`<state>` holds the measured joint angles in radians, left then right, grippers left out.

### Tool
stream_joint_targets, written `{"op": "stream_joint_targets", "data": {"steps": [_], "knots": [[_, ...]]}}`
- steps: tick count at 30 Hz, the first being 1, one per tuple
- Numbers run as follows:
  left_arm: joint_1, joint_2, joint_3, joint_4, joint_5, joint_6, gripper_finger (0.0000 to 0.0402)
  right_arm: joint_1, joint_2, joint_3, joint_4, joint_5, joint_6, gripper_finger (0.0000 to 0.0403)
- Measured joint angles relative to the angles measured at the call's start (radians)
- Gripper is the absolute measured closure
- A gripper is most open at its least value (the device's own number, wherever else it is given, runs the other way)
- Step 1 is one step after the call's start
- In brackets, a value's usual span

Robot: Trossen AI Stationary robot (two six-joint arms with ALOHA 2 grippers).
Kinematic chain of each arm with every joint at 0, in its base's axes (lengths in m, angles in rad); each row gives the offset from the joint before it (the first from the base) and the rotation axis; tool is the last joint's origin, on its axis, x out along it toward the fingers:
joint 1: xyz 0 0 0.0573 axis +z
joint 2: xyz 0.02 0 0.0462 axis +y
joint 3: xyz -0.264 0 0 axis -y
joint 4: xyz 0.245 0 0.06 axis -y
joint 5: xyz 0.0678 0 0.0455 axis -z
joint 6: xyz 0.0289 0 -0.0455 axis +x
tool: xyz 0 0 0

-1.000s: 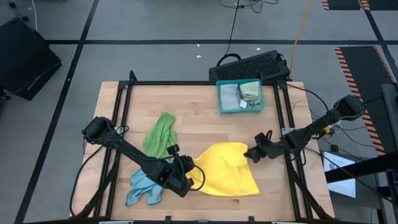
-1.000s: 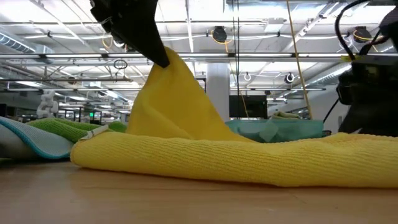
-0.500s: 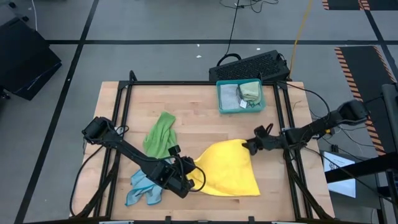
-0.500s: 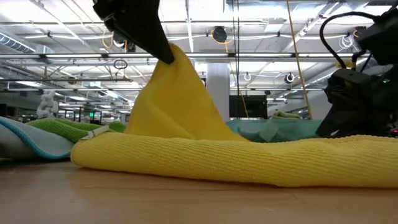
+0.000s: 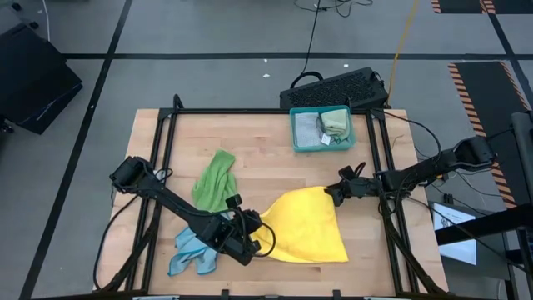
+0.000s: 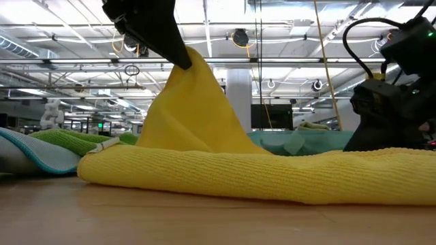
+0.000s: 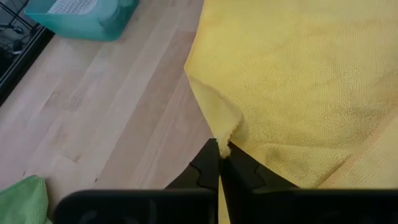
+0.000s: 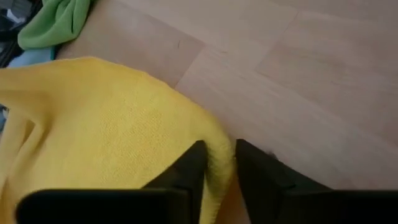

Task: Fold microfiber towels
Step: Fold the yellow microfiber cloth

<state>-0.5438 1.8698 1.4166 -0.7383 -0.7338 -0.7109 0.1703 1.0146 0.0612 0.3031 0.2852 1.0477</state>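
- From above, I see the yellow towel [image 5: 304,227] spread on the table [image 5: 266,142] toward its near right side. My left gripper [image 5: 255,236] sits at its left edge, the right gripper [image 5: 331,193] at its far corner. A bright green towel [image 5: 215,179] and a light blue towel [image 5: 190,252] lie to the left; the teal tray [image 5: 296,133] holds more cloths at the far edge.
- At table level, the left gripper [image 6: 182,62] lifts a yellow corner into a peak.
- My left wrist camera shows the fingers [image 7: 208,167] pressed together, pinching the yellow towel [image 7: 298,81].
- My right wrist camera shows the fingers [image 8: 193,163] slightly apart, straddling the yellow corner [image 8: 219,149]; I cannot tell if they grip it.
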Motion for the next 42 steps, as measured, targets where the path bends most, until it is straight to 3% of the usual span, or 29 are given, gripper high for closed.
{"op": "stream_joint_targets", "data": {"steps": [6, 17, 21, 25, 31, 34, 36, 38, 42], "knots": [[0.000, 0.000, 0.000, 0.000, 0.000, 0.004, 0.0391, -0.002, 0.023, -0.003, 0.091, 0.038, -0.151, 0.0394], [-0.007, 0.001, 0.028, 0.015, -0.036, 0.097, 0.0397, 0.059, -0.010, 0.032, 0.262, 0.030, -0.522, 0.0400], [-0.032, 0.001, 0.099, 0.015, -0.037, 0.186, 0.0393, 0.171, -0.041, 0.117, 0.212, 0.127, -0.653, 0.0400], [-0.073, 0.001, 0.192, 0.017, -0.057, 0.283, 0.0398, 0.312, -0.077, 0.269, 0.048, 0.250, -0.747, 0.0400], [-0.166, 0.000, 0.268, 0.055, 0.016, 0.314, 0.0390, 0.586, -0.082, 0.492, -0.278, 0.415, -0.660, 0.0401], [-0.220, 0.000, 0.266, 0.074, -0.031, 0.380, 0.0397, 0.711, -0.077, 0.534, -0.346, 0.486, -0.642, 0.0401], [-0.243, 0.000, 0.257, 0.028, -0.162, 0.335, 0.0397, 0.763, -0.075, 0.524, -0.356, 0.554, -0.647, 0.0401], [-0.238, -0.001, 0.240, -0.100, -0.277, 0.194, 0.0395, 0.784, -0.067, 0.495, -0.361, 0.630, -0.638, 0.0401], [-0.192, 0.000, 0.196, -0.274, -0.337, -0.071, 0.0398, 0.784, -0.044, 0.436, -0.360, 0.763, -0.630, 0.0401]]}}
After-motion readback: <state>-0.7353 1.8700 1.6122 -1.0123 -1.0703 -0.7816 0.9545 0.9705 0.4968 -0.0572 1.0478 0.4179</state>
